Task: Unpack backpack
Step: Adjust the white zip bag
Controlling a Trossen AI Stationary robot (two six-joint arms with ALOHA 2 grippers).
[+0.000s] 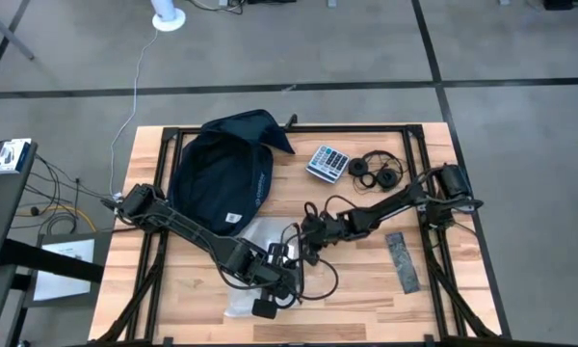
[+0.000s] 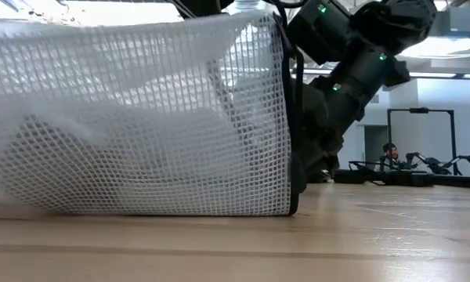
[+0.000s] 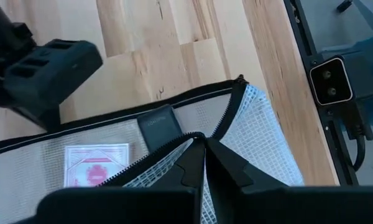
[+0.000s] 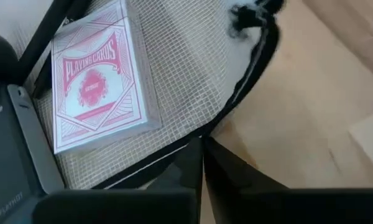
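The dark navy backpack (image 1: 222, 169) lies on the table's far left part, touched by no gripper. A clear mesh pouch (image 1: 255, 233) with a black zipper edge lies in the near middle and fills the low view (image 2: 141, 117). Inside it are a red-and-white deck of playing cards (image 4: 96, 81) and a flat dark item (image 3: 156, 127). My left gripper (image 1: 289, 265) and my right gripper (image 1: 304, 241) are both shut on the pouch's zipper edge, close to each other. My left gripper pinches the pouch's black zipper edge (image 3: 188, 138) between its two shut fingers, slanting down from the table's left. The mesh rises to the fingers there. How many layers are held I cannot tell. My right gripper pinches the pouch's black zipper edge (image 4: 180, 149) between its two shut fingers, slanting down from the table's right, beside the card deck. The pouch's lower edge (image 2: 141, 211) rests on the table.
A calculator (image 1: 328, 162) and black headphones (image 1: 378, 172) lie at the far right. A dark flat strip (image 1: 402, 260) lies near the right edge. Bare wood lies in front of the pouch toward the near edge.
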